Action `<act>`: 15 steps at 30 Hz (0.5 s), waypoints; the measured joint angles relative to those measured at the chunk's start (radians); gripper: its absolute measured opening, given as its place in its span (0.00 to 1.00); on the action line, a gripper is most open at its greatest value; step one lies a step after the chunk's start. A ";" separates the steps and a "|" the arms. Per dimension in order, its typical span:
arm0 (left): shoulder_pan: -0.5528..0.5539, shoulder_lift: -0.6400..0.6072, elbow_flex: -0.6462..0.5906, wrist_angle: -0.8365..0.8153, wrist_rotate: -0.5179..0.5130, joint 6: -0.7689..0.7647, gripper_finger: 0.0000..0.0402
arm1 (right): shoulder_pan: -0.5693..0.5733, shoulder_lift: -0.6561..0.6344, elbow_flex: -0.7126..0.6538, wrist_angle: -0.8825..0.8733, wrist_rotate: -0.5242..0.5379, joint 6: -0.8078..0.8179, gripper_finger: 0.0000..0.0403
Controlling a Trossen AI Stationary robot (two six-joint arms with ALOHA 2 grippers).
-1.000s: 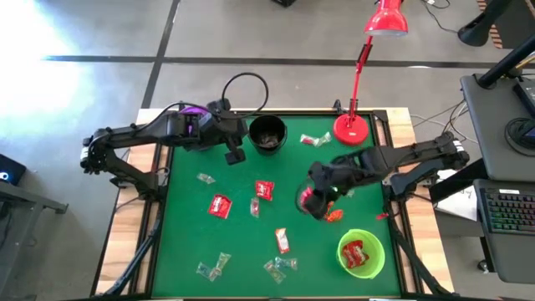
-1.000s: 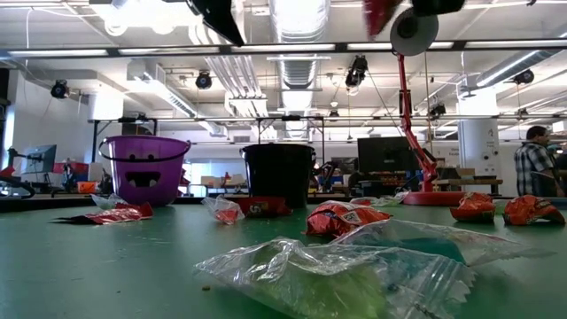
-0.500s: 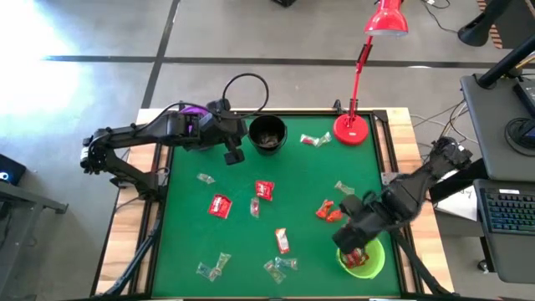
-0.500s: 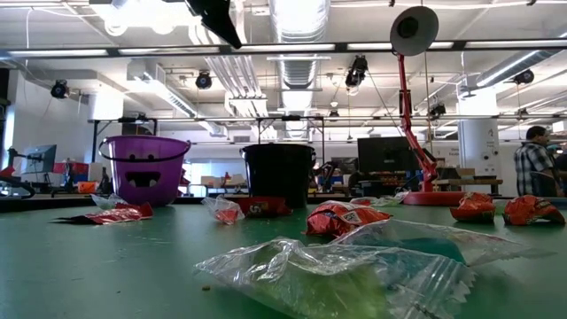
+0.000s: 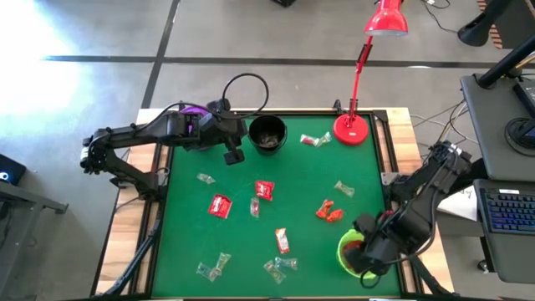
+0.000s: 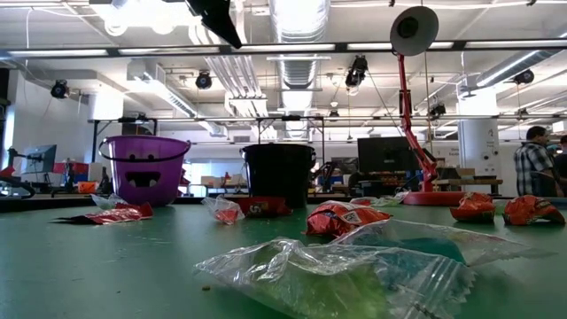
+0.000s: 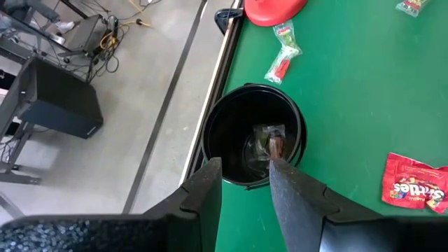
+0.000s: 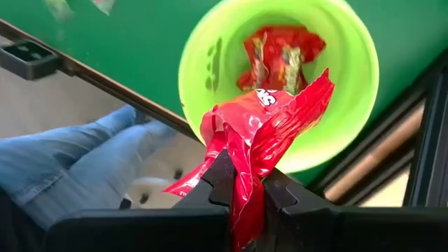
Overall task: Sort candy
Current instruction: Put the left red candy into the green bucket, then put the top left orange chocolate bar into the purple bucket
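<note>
Hovering over the black bowl (image 5: 267, 134) at the table's far edge, the left gripper (image 7: 243, 183) is standing with its fingers parted and nothing between them; clear-wrapped sweets are lying inside the bowl directly beyond the fingertips. Loose candy (image 5: 265, 190) is lying scattered across the green table (image 5: 184, 242) between the arms. At the near right corner, the right gripper (image 8: 241, 192) is clamping a red candy packet (image 8: 262, 133) directly above the green bowl (image 8: 350, 105), where more red packets are lying.
</note>
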 joint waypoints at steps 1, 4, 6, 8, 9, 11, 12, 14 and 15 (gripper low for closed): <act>0.000 0.000 0.000 0.000 0.000 0.000 0.26 | 0.000 0.004 0.000 0.000 -0.006 -0.002 0.03; 0.000 0.000 0.000 0.000 0.000 0.000 0.26 | 0.000 0.013 0.000 0.001 -0.007 -0.008 0.07; 0.000 0.000 0.000 0.000 0.000 0.000 0.26 | 0.000 0.021 0.000 0.000 -0.007 -0.018 0.11; 0.000 0.000 0.000 0.000 0.000 0.000 0.26 | 0.000 0.032 0.000 0.000 -0.007 -0.018 0.16; 0.000 0.000 0.000 0.000 0.000 0.000 0.26 | 0.000 0.038 0.000 0.000 -0.008 -0.018 0.19; 0.000 0.000 0.000 0.000 0.000 0.000 0.26 | 0.000 0.046 0.000 0.000 -0.007 -0.018 0.24; 0.000 0.000 0.000 0.000 0.000 0.000 0.26 | 0.000 0.049 0.000 0.000 -0.005 -0.026 0.27; 0.000 0.000 0.000 0.000 0.000 0.000 0.26 | 0.000 0.051 0.000 0.000 0.003 -0.054 0.31; 0.000 0.000 0.000 0.000 0.000 0.000 0.26 | 0.000 0.052 0.000 -0.003 0.015 -0.066 0.33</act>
